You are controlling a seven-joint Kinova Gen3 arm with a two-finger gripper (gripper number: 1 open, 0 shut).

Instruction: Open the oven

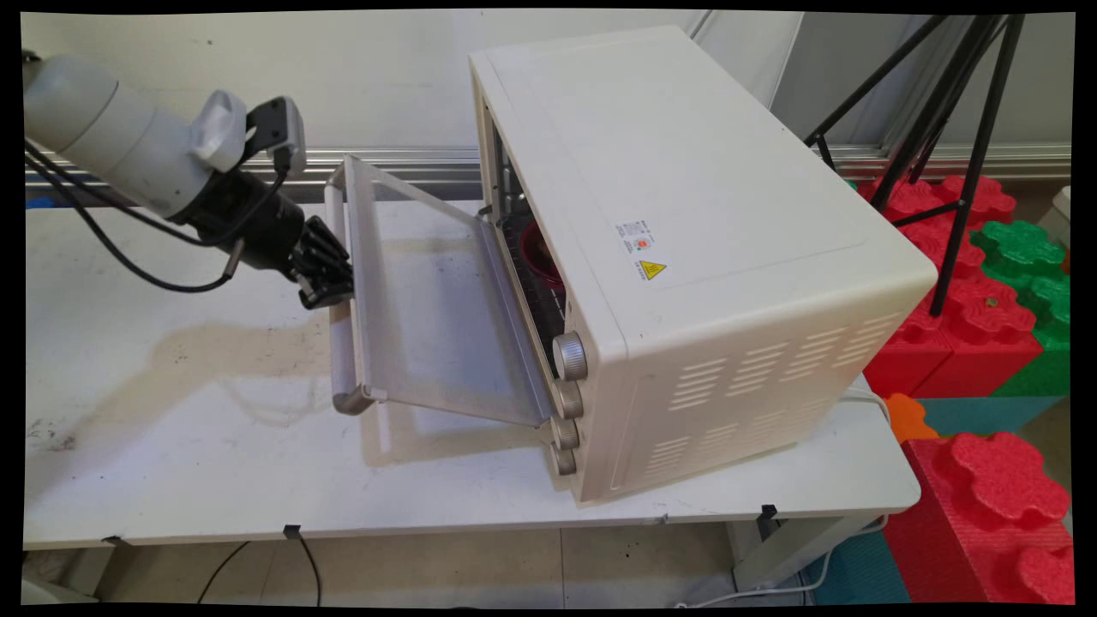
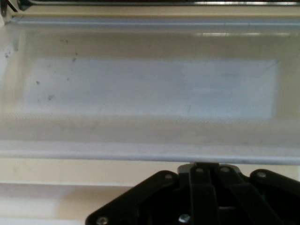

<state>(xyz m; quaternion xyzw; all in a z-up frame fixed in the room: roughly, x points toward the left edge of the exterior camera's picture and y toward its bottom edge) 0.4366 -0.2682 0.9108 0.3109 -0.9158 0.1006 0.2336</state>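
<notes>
Now | gripper [image 1: 330, 276]: on handle [image 1: 341, 330], grip unclear | cream oven [image 1: 686, 257] door [image 1: 428, 317] half-lowered

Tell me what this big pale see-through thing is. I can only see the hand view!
Observer: It's the open door of a cream toaster oven on a white table.
Operator: Where's my gripper?
Observer: The gripper is right at the door's handle.
Operator: Is anything inside?
Observer: Yes, something red, maybe a bowl, sits inside.
</notes>
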